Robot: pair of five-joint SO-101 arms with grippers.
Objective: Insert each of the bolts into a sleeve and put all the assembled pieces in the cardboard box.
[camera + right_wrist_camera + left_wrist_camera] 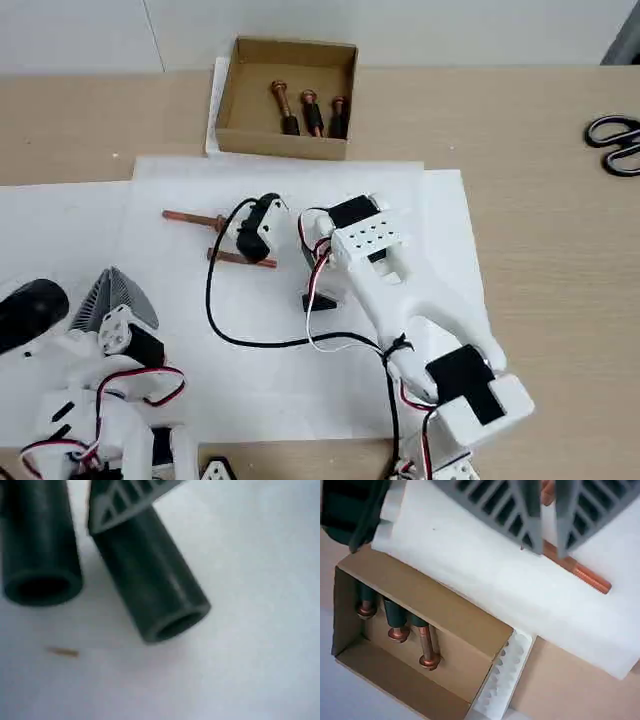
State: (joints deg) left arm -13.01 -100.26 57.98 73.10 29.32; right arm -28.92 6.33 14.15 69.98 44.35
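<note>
The cardboard box (232,100) at the table's far edge holds three bolts in black sleeves (312,112), also seen in the left wrist view (395,617). Two bare copper bolts (195,217) (242,258) lie on the white paper. My left gripper (548,535) hovers near the front left, shut and empty, with one bolt (580,572) on the paper beyond it. My right gripper (127,502) is low over the paper's middle, right above one of two black sleeves (155,595) (40,545) that lie there side by side. I cannot see whether it holds that sleeve.
Scissors (615,145) lie at the far right on the wooden table (540,200). A dark rounded object (30,312) sits at the left edge beside my left arm. A black cable (225,330) loops across the paper (170,185) from the right arm.
</note>
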